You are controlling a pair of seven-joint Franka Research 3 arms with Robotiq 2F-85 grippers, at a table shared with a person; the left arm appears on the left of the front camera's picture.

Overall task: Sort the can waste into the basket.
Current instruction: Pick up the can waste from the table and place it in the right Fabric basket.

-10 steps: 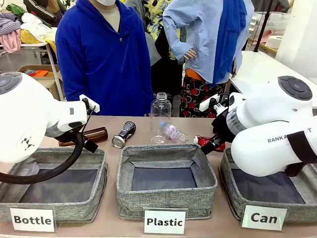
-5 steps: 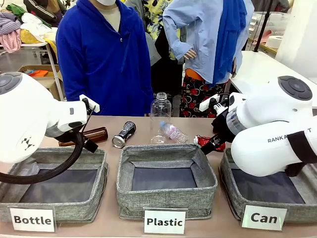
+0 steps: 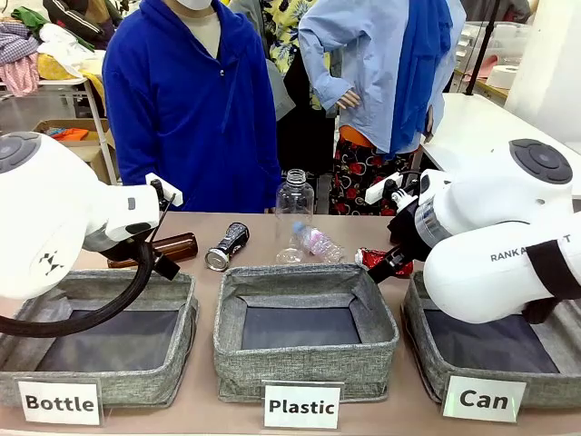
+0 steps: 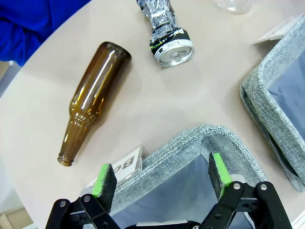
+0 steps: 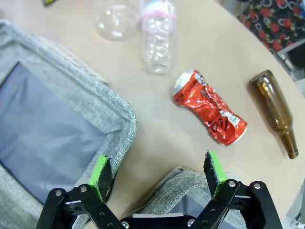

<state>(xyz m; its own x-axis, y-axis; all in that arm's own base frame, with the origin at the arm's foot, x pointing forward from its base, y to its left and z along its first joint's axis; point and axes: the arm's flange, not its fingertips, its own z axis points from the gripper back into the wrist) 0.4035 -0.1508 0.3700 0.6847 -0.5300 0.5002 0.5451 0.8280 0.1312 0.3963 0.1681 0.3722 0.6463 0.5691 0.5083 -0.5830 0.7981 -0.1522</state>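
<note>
While the left jaws hang open over the Bottle bin's (image 3: 182, 304) corner, a brown bottle (image 4: 93, 95) lies on the table (image 4: 157, 105) beyond; the black can (image 4: 167, 36) lies just beside it, silver end toward the robot; the right jaws stand open between the Plastic bin (image 3: 300, 368) and the basket (image 3: 419, 345); the red can (image 5: 209, 106) lies crushed on the table, outside the basket, near its far corner.
</note>
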